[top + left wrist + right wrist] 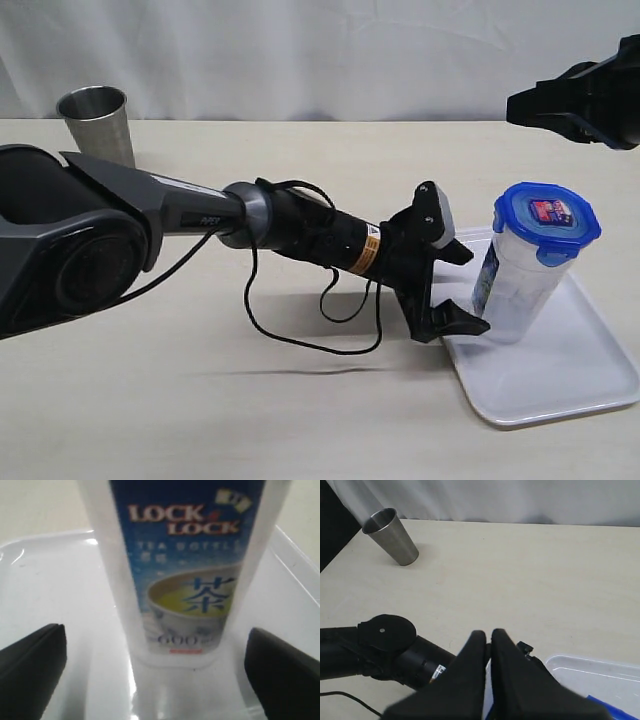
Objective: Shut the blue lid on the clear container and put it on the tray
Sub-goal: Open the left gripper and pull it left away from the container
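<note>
We find the tall translucent plastic container (520,290) standing on the flat white rectangular tray (560,395) with its round blue snap-tab lid (547,215) seated, the left gripper (462,288) with fingers spread clear of its base, the right gripper (487,645) with fingers pressed together aloft, leaving, in our judgement, only withdrawal.

One clear container (528,282), one blue lid (547,216), one tray (560,385), one steel cup (97,122)

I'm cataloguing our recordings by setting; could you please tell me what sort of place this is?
Probably a robot test bench: a plain beige tabletop, a white curtain behind it, and few props, a steel cup and a lidded clear container on a tray.
</note>
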Robot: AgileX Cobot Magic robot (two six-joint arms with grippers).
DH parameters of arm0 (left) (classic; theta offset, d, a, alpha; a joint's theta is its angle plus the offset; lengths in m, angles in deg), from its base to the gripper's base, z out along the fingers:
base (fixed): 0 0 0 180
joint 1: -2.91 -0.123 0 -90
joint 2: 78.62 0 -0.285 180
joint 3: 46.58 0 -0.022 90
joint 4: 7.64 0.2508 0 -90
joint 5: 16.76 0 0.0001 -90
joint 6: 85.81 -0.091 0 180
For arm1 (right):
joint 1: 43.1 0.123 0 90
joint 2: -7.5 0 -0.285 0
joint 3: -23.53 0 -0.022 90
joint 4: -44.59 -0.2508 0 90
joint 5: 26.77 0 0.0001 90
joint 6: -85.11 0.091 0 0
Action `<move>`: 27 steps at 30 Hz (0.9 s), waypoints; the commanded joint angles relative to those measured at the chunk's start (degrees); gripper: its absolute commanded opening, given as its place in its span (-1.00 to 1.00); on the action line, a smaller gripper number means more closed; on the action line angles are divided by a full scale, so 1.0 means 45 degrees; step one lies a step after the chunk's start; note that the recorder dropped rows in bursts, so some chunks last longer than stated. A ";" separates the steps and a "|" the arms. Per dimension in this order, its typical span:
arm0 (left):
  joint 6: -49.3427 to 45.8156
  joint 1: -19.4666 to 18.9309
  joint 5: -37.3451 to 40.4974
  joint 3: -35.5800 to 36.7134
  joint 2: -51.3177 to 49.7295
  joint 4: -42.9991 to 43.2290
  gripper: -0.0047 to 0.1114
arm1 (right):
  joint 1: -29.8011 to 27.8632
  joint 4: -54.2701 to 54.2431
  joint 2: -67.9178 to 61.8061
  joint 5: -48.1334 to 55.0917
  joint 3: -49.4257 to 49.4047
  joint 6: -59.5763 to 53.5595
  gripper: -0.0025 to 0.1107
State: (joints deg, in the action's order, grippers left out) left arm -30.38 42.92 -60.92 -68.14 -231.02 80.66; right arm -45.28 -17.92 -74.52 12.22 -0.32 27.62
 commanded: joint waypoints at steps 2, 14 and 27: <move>0.1682 -0.0597 0.0181 -0.0051 0.0592 0.1724 0.73 | -0.0068 0.0143 0.0090 0.0032 -0.0022 -0.0061 -0.88; 0.3489 -0.1123 -0.0391 -0.0051 0.1975 0.2587 -0.84 | -0.0068 0.0143 0.0090 0.0574 -0.0022 -0.0184 -0.88; 0.4085 -0.1324 0.5337 0.3659 0.5502 0.2587 -0.92 | -0.0068 -0.0012 0.3407 0.0604 -0.0371 -0.0732 -0.88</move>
State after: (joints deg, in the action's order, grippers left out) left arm -12.62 36.92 -40.83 -54.18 -209.66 92.66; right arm -45.28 -17.62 -61.73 15.60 -0.86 25.15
